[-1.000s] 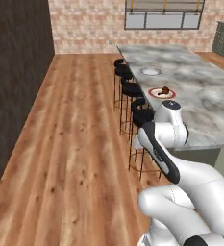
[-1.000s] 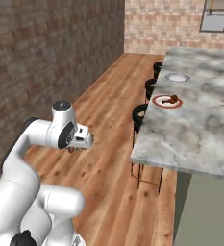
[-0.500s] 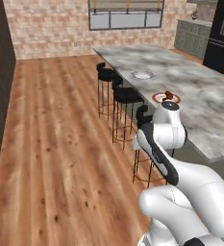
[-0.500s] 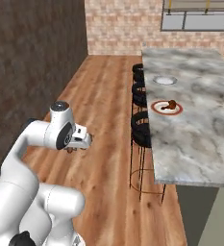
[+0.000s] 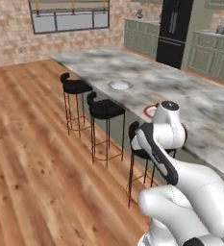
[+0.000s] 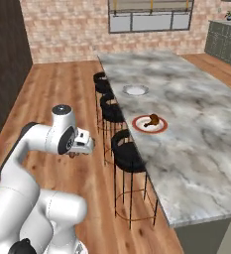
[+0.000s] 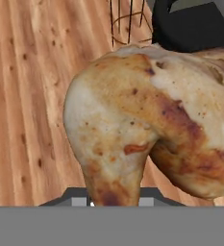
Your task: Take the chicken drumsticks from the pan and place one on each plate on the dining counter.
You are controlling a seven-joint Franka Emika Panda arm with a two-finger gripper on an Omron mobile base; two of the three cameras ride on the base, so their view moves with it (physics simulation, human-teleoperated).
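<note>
Gripper point(image 6: 76, 152) is closed narrow on the plump tan drumstick point(image 7: 147, 125), which hangs at the fingertips and crowds the hand view; a small brown bit of it shows under the hand in the right base view. The hand is held raised in front of the arm, over the wooden floor point(image 6: 62, 99), short of the stools point(image 6: 127, 154). The red-rimmed plate point(image 6: 150, 124) on the dining counter point(image 6: 196, 129) already carries the darker drumstick point(image 6: 151, 119). The plain white plate point(image 6: 135, 90) lies further along the same counter edge, bare. Key relation: that bare plate sits ahead and to the right of the gripper, beyond the filled plate and lower than the hand. Judgement: the carried piece must be brought forward over the counter edge and reached past the stools. Long axis of the held piece: cannot tell with confidence.
</note>
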